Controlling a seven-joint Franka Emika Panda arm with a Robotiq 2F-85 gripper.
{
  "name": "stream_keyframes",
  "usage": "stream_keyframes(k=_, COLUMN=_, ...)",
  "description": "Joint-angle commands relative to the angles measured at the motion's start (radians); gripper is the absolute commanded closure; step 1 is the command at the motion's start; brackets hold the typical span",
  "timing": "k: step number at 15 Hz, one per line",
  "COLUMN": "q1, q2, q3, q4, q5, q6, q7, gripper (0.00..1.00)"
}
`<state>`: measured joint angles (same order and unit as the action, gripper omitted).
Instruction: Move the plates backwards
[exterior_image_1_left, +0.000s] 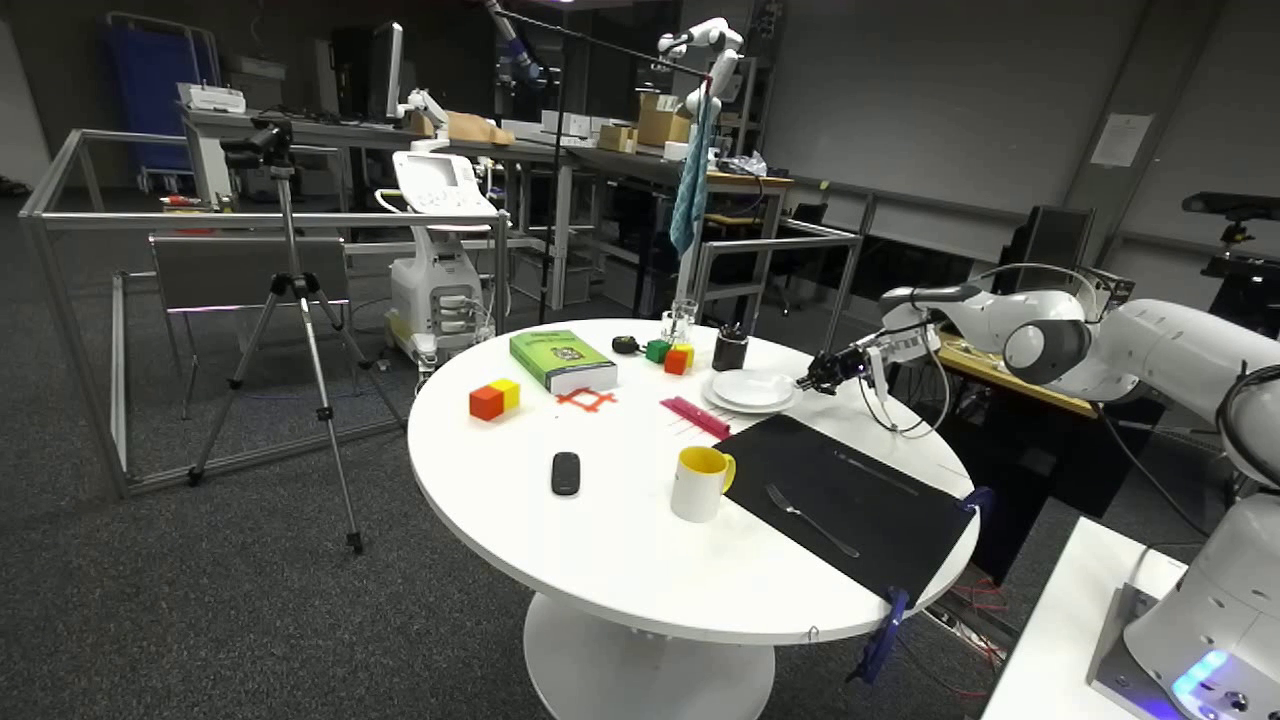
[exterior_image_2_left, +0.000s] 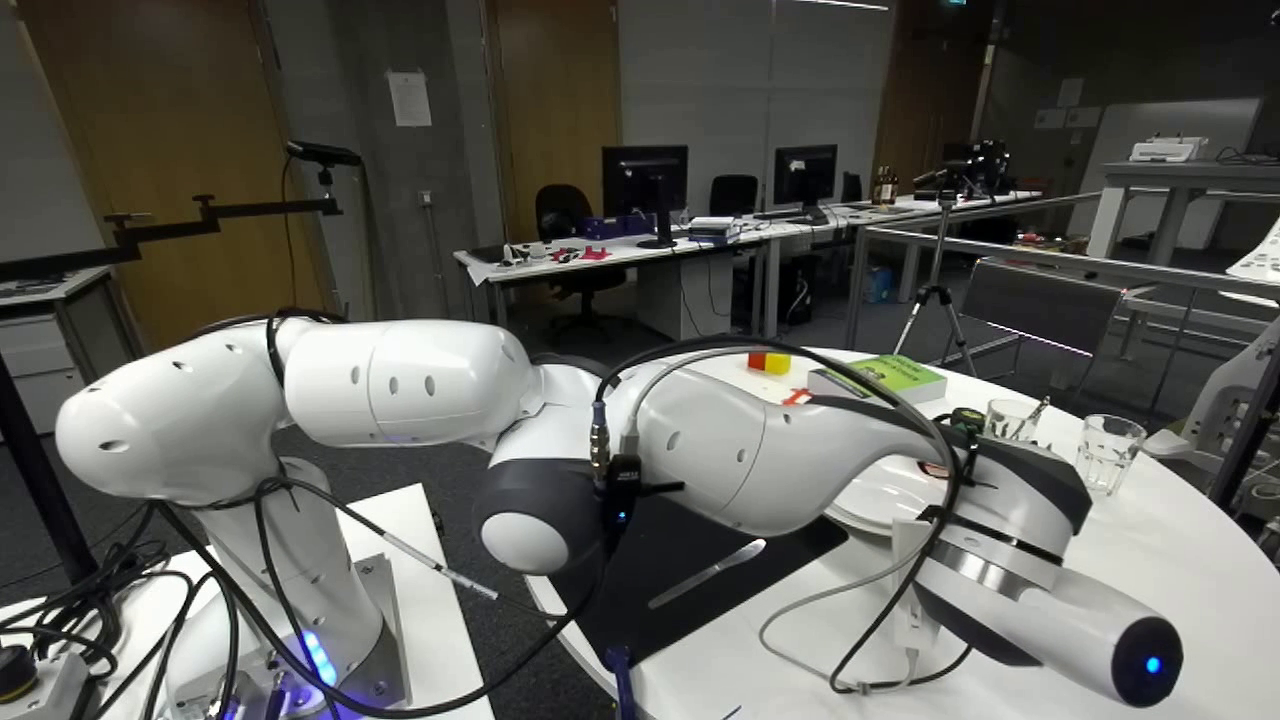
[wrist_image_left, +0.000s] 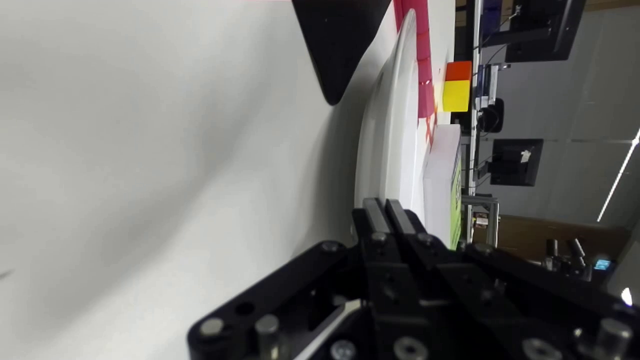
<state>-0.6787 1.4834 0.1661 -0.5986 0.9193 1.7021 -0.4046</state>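
Observation:
The plates (exterior_image_1_left: 752, 390) are a thin stack of white round plates lying flat on the white table beside the black mat. In an exterior view they are partly hidden behind the arm (exterior_image_2_left: 875, 495). In the wrist view they show edge-on as a curved white rim (wrist_image_left: 387, 130). My gripper (exterior_image_1_left: 808, 383) is low over the table at the edge of the plates. In the wrist view the fingertips (wrist_image_left: 382, 202) are almost together, with the rim running in between them. How many plates are between the fingers cannot be told.
A black mat (exterior_image_1_left: 850, 500) with a fork and knife lies beside the plates. A pink strip (exterior_image_1_left: 697, 418), a black pen holder (exterior_image_1_left: 730, 350), coloured blocks (exterior_image_1_left: 677, 360) and drinking glasses (exterior_image_1_left: 682, 318) stand near. A mug (exterior_image_1_left: 697, 488), a phone (exterior_image_1_left: 565, 473) and a green book (exterior_image_1_left: 562, 362) are farther off.

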Motion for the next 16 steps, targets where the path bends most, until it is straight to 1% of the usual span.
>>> stream_keyframes(k=1, q1=-0.024, q2=0.0, q3=0.026, q4=0.001, q5=0.013, q6=-0.039, q7=0.015, gripper=0.92)
stream_keyframes(k=2, q1=-0.024, q2=0.0, q3=0.026, q4=0.001, q5=0.013, q6=-0.04, q7=0.015, gripper=0.9)
stream_keyframes(k=3, q1=-0.025, q2=0.0, q3=0.026, q4=0.0, q5=0.014, q6=-0.04, q7=0.016, gripper=0.69)
stream_keyframes(k=4, q1=-0.025, q2=0.0, q3=0.026, q4=-0.001, q5=0.014, q6=-0.042, q7=0.016, gripper=0.68)
stream_keyframes(k=5, q1=-0.026, q2=0.0, q3=0.026, q4=-0.001, q5=0.014, q6=-0.043, q7=0.016, gripper=0.59)
stream_keyframes(k=6, q1=-0.026, q2=0.0, q3=0.026, q4=0.0, q5=0.014, q6=-0.044, q7=0.017, gripper=0.65)
stream_keyframes(k=7, q1=-0.026, q2=0.0, q3=0.026, q4=0.0, q5=0.014, q6=-0.044, q7=0.017, gripper=0.55)
stream_keyframes(k=8, q1=-0.026, q2=0.0, q3=0.026, q4=0.001, q5=0.014, q6=-0.044, q7=0.017, gripper=0.62)
stream_keyframes(k=9, q1=-0.026, q2=0.0, q3=0.026, q4=0.001, q5=0.014, q6=-0.044, q7=0.018, gripper=0.6)
stream_keyframes(k=11, q1=-0.025, q2=0.0, q3=0.026, q4=0.006, q5=0.013, q6=-0.046, q7=0.021, gripper=0.63)
stream_keyframes(k=12, q1=-0.025, q2=0.0, q3=0.026, q4=0.006, q5=0.013, q6=-0.045, q7=0.02, gripper=0.61)
stream_keyframes(k=14, q1=-0.021, q2=0.0, q3=0.024, q4=0.012, q5=0.008, q6=-0.049, q7=0.022, gripper=0.54)
stream_keyframes(k=15, q1=-0.019, q2=0.0, q3=0.022, q4=0.016, q5=0.005, q6=-0.053, q7=0.027, gripper=0.32)
stream_keyframes(k=16, q1=-0.017, q2=0.0, q3=0.021, q4=0.02, q5=0.002, q6=-0.056, q7=0.028, gripper=0.29)
